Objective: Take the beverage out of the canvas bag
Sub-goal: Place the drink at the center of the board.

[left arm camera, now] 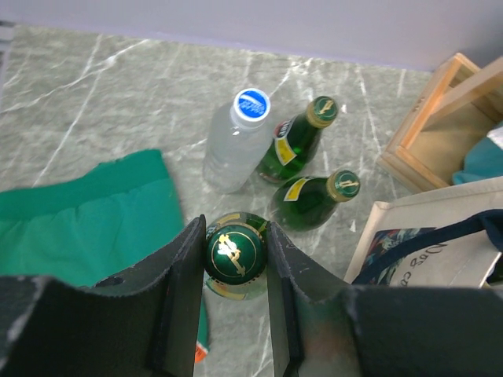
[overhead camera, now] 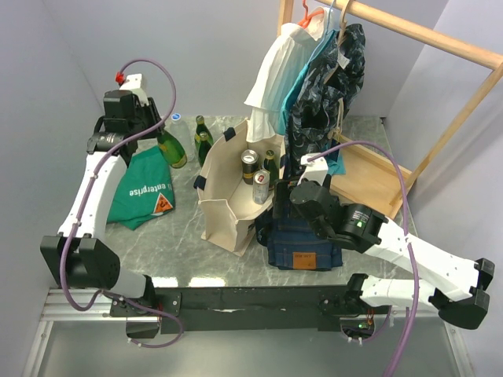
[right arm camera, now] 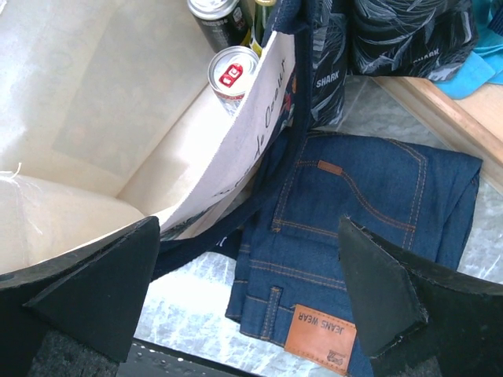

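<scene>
Clamped in the left gripper (left arm camera: 234,255): a green bottle (overhead camera: 170,149), gripped at its gold-printed cap, jaws closed tight on both sides. Held tilted, outside and left of the canvas bag (overhead camera: 224,196), at the edge of the green cloth (left arm camera: 94,212). Base contact with the counter (left arm camera: 118,86): cannot tell.

Already standing on the counter just beyond: a clear water bottle (left arm camera: 236,141) and two more green bottles (left arm camera: 297,141) (left arm camera: 314,196), close together, apart from the bag.

Inside the bag, against its far right wall: a silver can (right arm camera: 232,75), a dark can (right arm camera: 216,16) and a green bottle (overhead camera: 270,166).

Right gripper (right arm camera: 250,228): jaws spread wide, nothing held, poised at the bag's right wall above the folded jeans (right arm camera: 354,212), with the wall running between the fingers.

Step in hand, judged: set-down of one extracted beverage, with more to extract.

Next move, judged:
1. Bring the held bottle upright and lower until the base sits flat on bare counter, not on the cloth edge.
2. Keep clear of the three standing bottles; risk of toppling on a sideways nudge.
3. Release, lift straight up, then return over the bag opening.
4. Close the right gripper on the bag wall only if bracing is needed.
</scene>
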